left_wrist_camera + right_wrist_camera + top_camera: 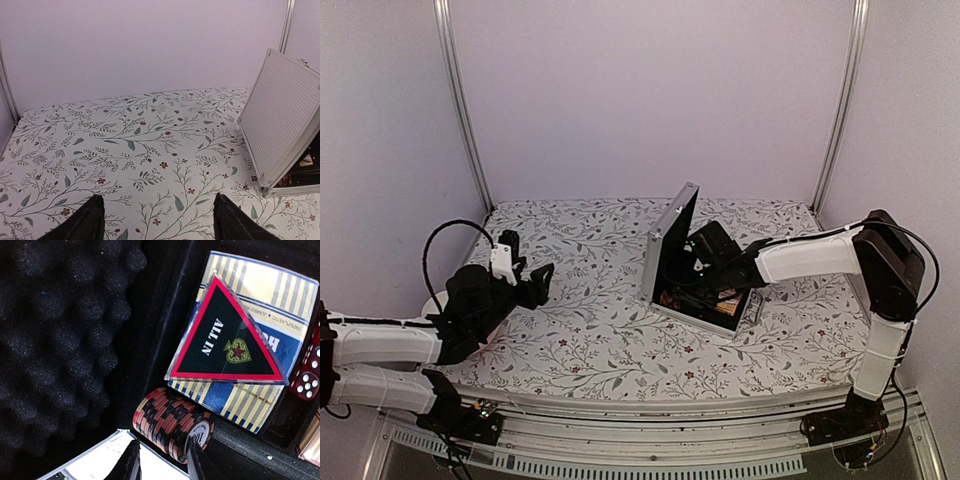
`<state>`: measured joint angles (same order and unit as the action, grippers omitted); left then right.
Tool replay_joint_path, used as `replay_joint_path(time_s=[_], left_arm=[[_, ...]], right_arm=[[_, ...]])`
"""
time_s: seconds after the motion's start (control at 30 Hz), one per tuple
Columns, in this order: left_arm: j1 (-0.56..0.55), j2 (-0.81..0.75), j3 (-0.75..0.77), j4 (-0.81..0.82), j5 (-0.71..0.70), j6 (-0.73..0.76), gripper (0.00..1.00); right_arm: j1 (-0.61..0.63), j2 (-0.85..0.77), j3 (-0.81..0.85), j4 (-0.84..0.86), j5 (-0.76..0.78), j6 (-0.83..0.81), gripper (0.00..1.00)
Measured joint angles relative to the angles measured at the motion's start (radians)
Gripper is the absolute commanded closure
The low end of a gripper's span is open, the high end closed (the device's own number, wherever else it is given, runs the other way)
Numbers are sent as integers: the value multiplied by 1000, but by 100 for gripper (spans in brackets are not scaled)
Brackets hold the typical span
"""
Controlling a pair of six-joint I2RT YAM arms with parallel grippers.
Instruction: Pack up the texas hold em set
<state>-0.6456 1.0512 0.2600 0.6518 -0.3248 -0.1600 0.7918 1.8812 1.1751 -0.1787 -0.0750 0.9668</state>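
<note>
Floral table (580,330), case (705,300) open. Right gripper (162,462) slightly parted, empty, chips (172,425) just ahead; left gripper (157,220) spread. Loading seems done; next, shut lid (282,110).

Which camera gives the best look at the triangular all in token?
Right wrist view: the ALL IN token lies on a card pack, close up, its lettering readable. The top external view shows the open case, but the token cannot be made out. The left wrist view shows mostly table and wall, with the lid from outside.
</note>
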Motion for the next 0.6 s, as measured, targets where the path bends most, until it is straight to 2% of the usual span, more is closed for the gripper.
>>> replay_joint_path(time_s=[0.2, 0.6], left_arm=[[0, 16, 6, -2, 0, 3, 26], [0, 23, 14, -6, 0, 11, 25]], right_arm=[[0, 0, 0, 2, -9, 6, 56], [0, 32, 0, 27, -24, 13, 54]])
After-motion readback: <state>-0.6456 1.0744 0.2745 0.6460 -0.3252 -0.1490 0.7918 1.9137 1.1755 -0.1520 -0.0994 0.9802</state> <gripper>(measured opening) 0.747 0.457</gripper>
